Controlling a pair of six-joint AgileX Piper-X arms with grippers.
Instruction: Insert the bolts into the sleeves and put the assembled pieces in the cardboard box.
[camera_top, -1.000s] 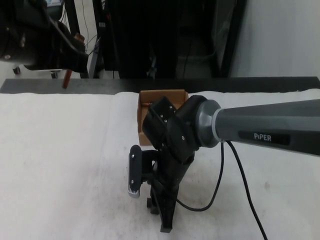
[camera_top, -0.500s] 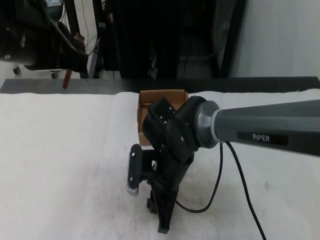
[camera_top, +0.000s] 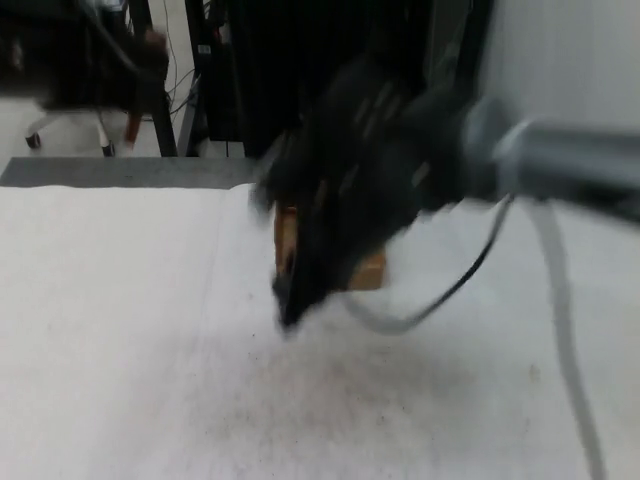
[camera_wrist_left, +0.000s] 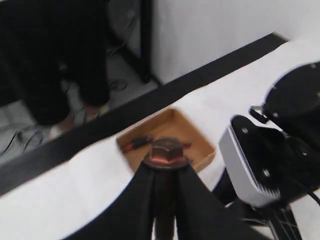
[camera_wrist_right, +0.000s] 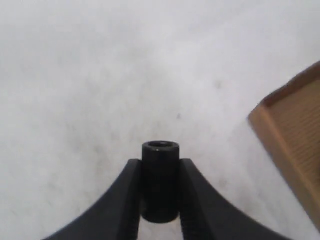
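Note:
My left gripper (camera_wrist_left: 161, 167) is shut on a copper bolt (camera_wrist_left: 162, 151) with a hex head, held up in the air at the bench's far left (camera_top: 131, 125). My right gripper (camera_wrist_right: 160, 200) is shut on a black sleeve (camera_wrist_right: 160, 185), upright with its bore showing, above the white bench cover. In the high view the right arm is a dark blur, its gripper (camera_top: 290, 308) hanging just in front of the cardboard box (camera_top: 368, 270). The box (camera_wrist_left: 204, 150) lies open and holds a few small pieces (camera_wrist_left: 136, 144). Its corner (camera_wrist_right: 295, 135) sits beside the sleeve.
White padding (camera_top: 120, 350) covers the bench. A black strip (camera_top: 120, 172) runs along the far edge, with dark racks behind it. The right arm's wrist camera (camera_wrist_left: 250, 162) and its cable (camera_top: 440, 290) hang close to the box.
The right arm has lifted off the bench front and swung up towards the box, blurred in motion. The left arm with the bolt has also moved, up and back.

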